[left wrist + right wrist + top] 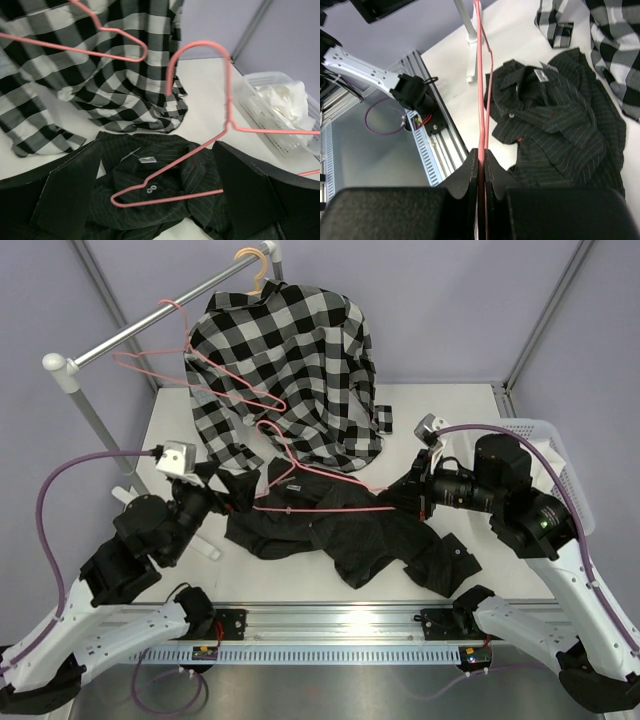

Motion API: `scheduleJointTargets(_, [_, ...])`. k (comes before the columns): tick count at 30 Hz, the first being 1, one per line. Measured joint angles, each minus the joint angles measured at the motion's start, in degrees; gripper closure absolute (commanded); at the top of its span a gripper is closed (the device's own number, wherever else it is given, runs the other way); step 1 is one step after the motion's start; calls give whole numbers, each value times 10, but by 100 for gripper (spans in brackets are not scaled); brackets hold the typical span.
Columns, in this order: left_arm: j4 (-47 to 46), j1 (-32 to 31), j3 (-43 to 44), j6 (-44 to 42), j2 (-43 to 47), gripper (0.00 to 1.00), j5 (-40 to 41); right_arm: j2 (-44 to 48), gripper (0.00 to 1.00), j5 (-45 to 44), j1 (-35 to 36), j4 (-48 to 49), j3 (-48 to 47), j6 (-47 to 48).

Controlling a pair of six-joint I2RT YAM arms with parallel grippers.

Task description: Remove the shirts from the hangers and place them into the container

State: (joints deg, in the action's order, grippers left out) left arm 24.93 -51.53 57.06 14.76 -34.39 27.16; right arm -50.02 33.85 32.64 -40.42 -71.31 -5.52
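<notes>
Left gripper (157, 145): fingers spread wide and holding nothing, above the dark shirt's (350, 535) left end, one finger on each side of the pink hanger (320, 508).
Right gripper (481, 152): fingers pinched almost shut on the hanger's wire, above the shirt's right end.
Hanger: held in the air well above the shirt and looks free of it.
Dark shirt: crumpled on the table, not in the basket (265, 125).
Basket: right of the shirt, with a white shirt (280, 100) inside.
Checked shirt (290, 360): hangs just behind the dark shirt.
Risk: gripped at one end only, the hanger could swing in the pinch.
Risk: its hook could snag the checked hem.
Risk: the wire could knock a left finger on the way out.
</notes>
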Motion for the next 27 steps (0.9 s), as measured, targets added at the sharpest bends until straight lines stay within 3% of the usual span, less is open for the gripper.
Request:
scheduleJointTargets(11, [105,0,-101,68,152,1,80,-34,100,42,0,100,-48,6])
scheduleJointTargets(20, [160,0,-116,89,179,1,76,-117,100,63,2,188,-119,3])
scheduleJointTargets(27, [162,0,-127,83,175,1,57,-220,100,50,43,238,-207,2])
